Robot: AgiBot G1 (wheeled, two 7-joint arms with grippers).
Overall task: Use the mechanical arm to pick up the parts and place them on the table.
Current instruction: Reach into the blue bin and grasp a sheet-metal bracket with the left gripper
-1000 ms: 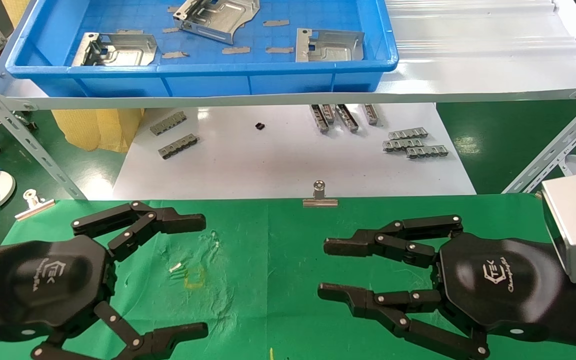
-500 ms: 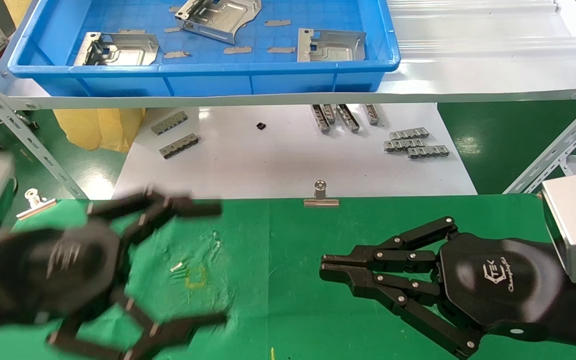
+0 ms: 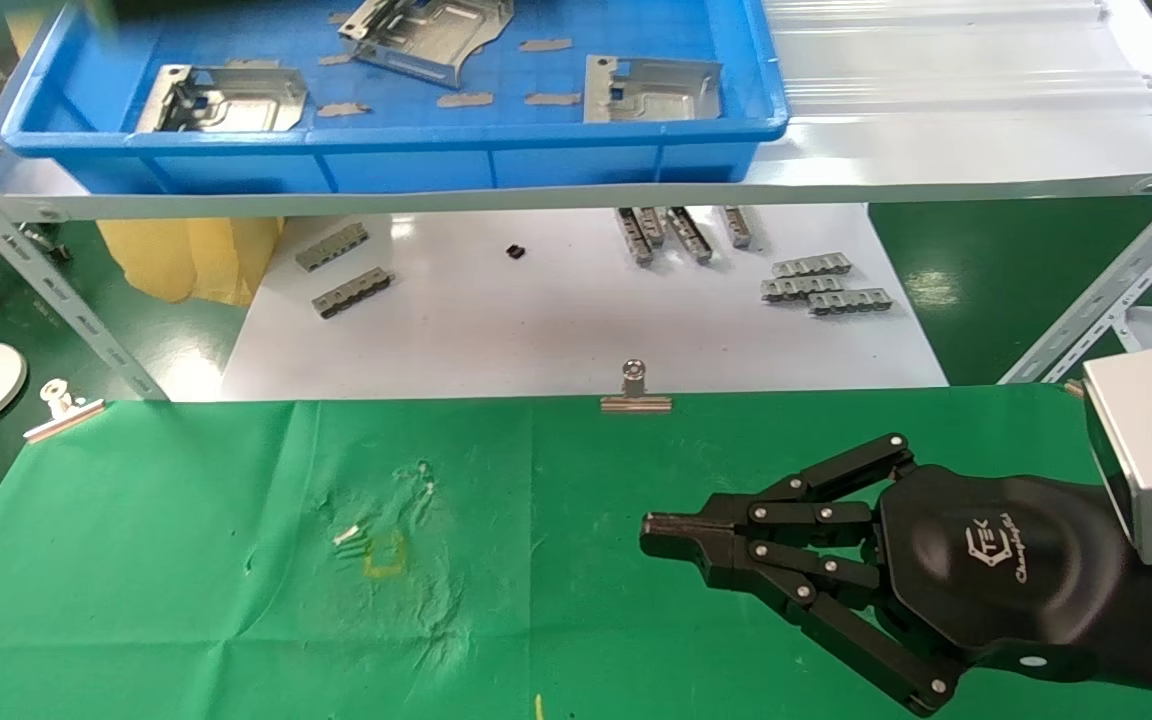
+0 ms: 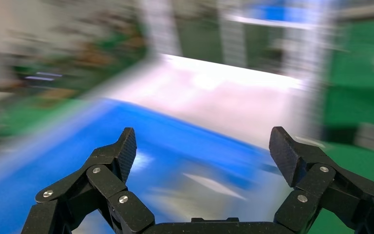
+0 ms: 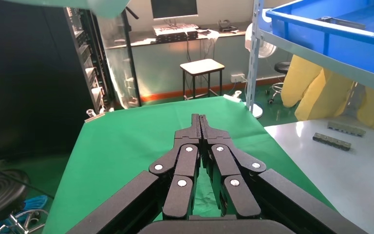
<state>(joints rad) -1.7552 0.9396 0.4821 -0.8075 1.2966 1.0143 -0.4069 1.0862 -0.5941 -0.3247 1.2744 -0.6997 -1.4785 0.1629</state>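
- Your left gripper (image 4: 202, 146) is out of the head view; its wrist camera shows the jaws spread wide with nothing between them, over a blurred blue surface and a white one beyond it.
- Left part (image 3: 223, 98) lies flat in the blue tray (image 3: 386, 168), near the tray's left front corner.
- Middle part (image 3: 428, 35) sits tilted toward the back of the tray, cut by the top of the head view.
- Right part (image 3: 651, 88) lies flat near the tray's right front wall; thin grey slips (image 3: 464, 99) are scattered between the three.
- Tray sits on a metal shelf (image 3: 936, 150), above the white board (image 3: 576, 320), which carries small grey toothed strips (image 3: 825, 292).
- Table (image 3: 186, 560), green cloth, has none of the parts on it; you see a yellow mark (image 3: 384, 553) left of centre and a metal clip (image 3: 635, 391) on the far edge.
- Your right gripper (image 3: 651, 527) is high over the right half of the table, pointing toward your left, jaws pressed together and holding nothing; the right wrist view shows the fingertips (image 5: 195, 123) touching.
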